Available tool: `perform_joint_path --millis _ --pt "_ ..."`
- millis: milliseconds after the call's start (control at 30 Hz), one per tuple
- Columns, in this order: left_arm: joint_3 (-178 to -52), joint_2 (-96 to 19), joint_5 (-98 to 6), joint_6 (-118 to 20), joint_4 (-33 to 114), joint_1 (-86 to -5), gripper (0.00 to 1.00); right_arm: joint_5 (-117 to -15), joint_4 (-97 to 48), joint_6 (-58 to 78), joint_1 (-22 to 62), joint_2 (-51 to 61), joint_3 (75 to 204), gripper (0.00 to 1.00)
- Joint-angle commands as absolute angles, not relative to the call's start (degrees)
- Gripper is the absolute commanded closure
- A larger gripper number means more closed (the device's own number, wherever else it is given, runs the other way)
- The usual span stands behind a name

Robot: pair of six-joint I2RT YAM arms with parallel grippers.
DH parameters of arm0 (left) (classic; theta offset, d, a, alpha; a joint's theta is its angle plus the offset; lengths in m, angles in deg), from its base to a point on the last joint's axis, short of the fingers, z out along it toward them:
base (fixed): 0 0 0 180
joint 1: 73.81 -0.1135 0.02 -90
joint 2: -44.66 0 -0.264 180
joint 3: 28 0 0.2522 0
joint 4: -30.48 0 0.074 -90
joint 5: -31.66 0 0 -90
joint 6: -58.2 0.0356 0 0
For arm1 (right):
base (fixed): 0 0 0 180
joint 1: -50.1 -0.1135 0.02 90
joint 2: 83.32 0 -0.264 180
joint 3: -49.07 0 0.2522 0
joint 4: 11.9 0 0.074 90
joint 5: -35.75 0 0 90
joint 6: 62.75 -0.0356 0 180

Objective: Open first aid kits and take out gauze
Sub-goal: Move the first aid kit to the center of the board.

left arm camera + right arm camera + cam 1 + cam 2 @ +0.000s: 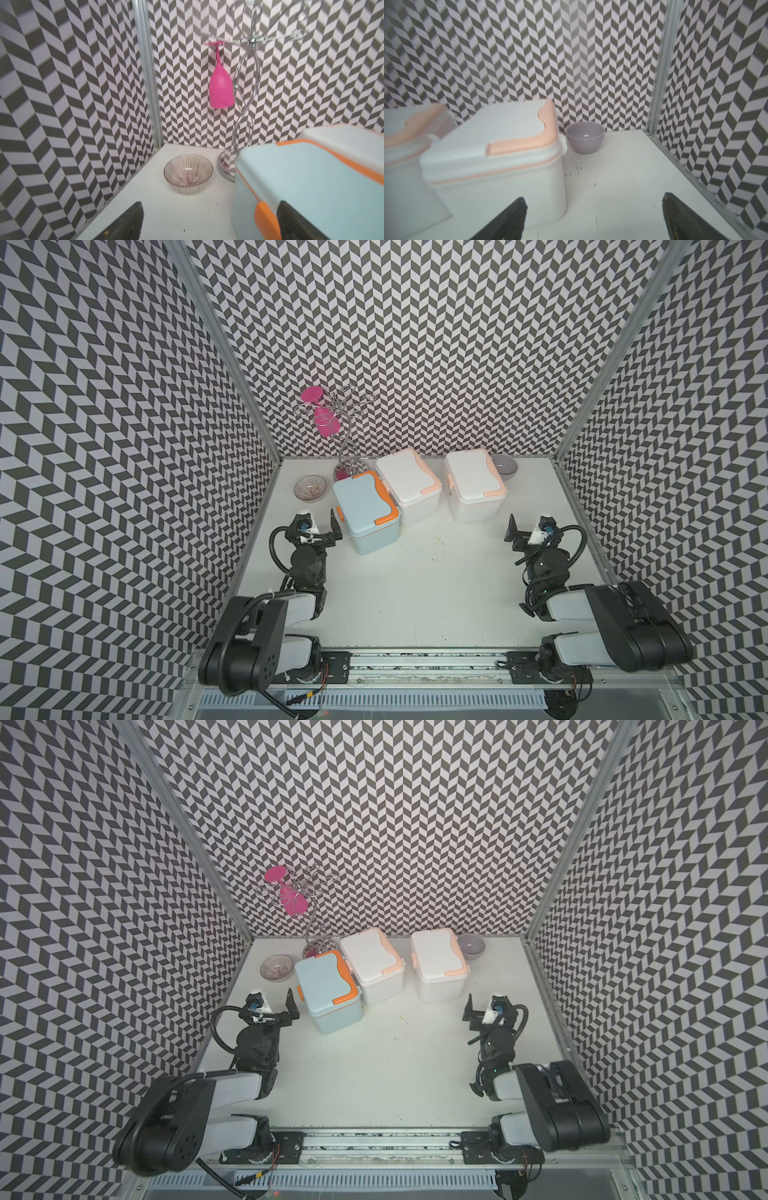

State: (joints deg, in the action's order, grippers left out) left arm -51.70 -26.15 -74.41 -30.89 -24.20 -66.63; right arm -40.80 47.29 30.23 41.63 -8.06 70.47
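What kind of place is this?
Probably a robot test cell, not a home: chevron-patterned walls enclose a white table, with a left arm and right arm mounted on a metal rail at its front.

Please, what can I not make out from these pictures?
- the gauze: in no view; closed lids of the blue kit, middle white kit and end white kit hide all contents.
- blue kit: cut by the frame edge, left wrist view.
- middle white kit: blurred, right wrist view.

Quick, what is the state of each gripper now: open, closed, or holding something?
The left gripper is open and holds nothing.
The right gripper is open and holds nothing.
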Motion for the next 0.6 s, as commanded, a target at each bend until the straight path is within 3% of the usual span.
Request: perform_joint_path --millis 0,100,267,433,567 --pt "-53.0 -18.5 -76.5 -29.2 -15.9 -64.4 0.0 -40.2 36.6 28.4 40.2 -17.8 74.1 0.0" --pt "-54.9 -11.4 -75.5 -30.6 -9.5 -61.5 0.0 -41.6 18.6 19.2 40.0 -27.0 81.5 0.0" --pt "-60.5 0.7 -77.0 -44.3 8.4 -54.7 0.0 -54.0 -4.8 9.1 39.9 -34.7 93.2 0.0" --pt "-63.6 7.7 -77.0 -49.8 21.9 -45.4 0.0 -60.8 -5.3 2.0 40.9 -34.9 93.3 0.0" --pt "-62.7 9.5 -83.3 -48.7 26.6 -43.6 0.0 -77.4 0.8 -2.0 42.2 -29.8 93.0 0.0"
